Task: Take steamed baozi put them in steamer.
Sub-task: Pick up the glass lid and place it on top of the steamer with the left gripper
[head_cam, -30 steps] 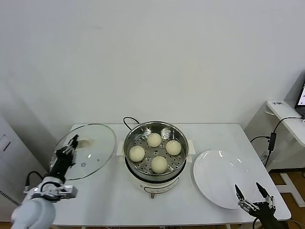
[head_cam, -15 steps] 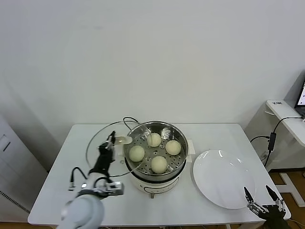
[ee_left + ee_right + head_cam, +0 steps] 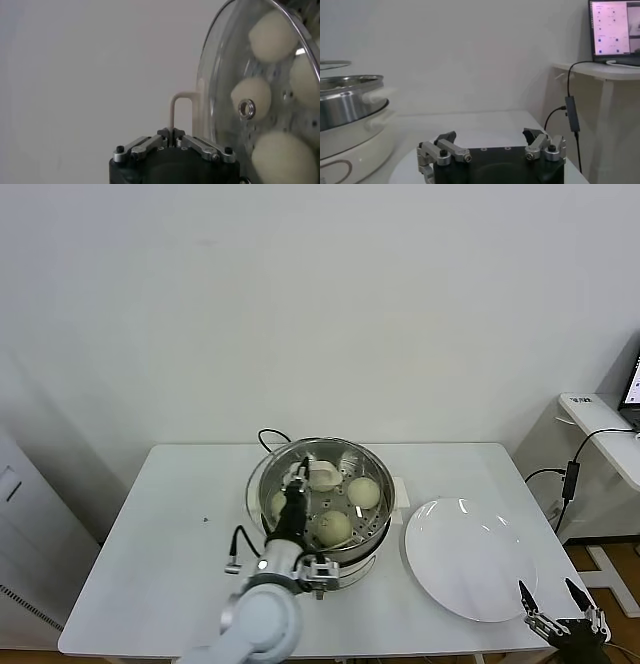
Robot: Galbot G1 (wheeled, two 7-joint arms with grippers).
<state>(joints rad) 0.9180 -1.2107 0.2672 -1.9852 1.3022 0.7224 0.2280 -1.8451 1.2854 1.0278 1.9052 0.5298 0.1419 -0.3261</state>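
The left tool [image 3: 174, 143] is clamped on the glass lid's handle [image 3: 183, 111] over the steamer [image 3: 372, 529].

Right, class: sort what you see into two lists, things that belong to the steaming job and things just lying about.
Belong to the job:
- four baozi, in the steamer
- steamer
- glass lid, held by its handle in the left claw over the steamer

Lying about:
- white plate, empty
- laptop on the side desk
- right claw, open, idle beside the plate
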